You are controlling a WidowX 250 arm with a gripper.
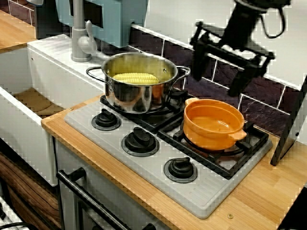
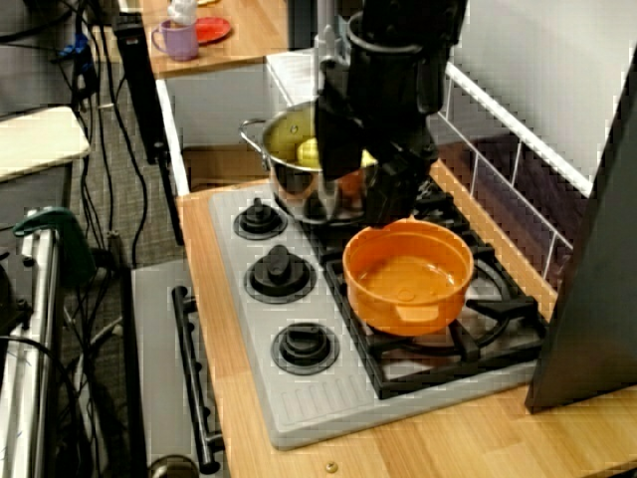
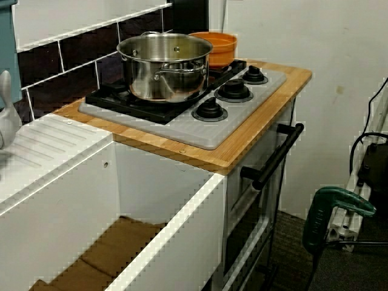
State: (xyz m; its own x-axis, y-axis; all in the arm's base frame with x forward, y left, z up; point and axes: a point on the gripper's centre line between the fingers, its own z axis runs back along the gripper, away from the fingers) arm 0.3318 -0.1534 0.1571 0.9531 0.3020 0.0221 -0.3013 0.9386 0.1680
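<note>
Directly beneath the gripper and slightly toward the knobs, the orange pot stands empty and upright on a black grate of the grey hob. Beside the gripper, on its sink side and lower, the steel pot sits on the neighbouring grate with a corn cob lying flat inside; the cob probably rests that way because it spans most of the pot's width. Both pots sit squarely on the grates, which likely keeps them level.

The gripper hangs well above both rims, touching nothing, its jaws spread wide and empty. It tilts, one finger lower than the other.

The view from the front of the hob shows the open gap between the fingers and the whole cob. The view from the hob's end places the gripper over the gap between the two pots and hides most of the cob behind it. The view from the sink side shows no gripper at all; it does show the steel pot's handle, the white sink unit and the oven door handle.
</note>
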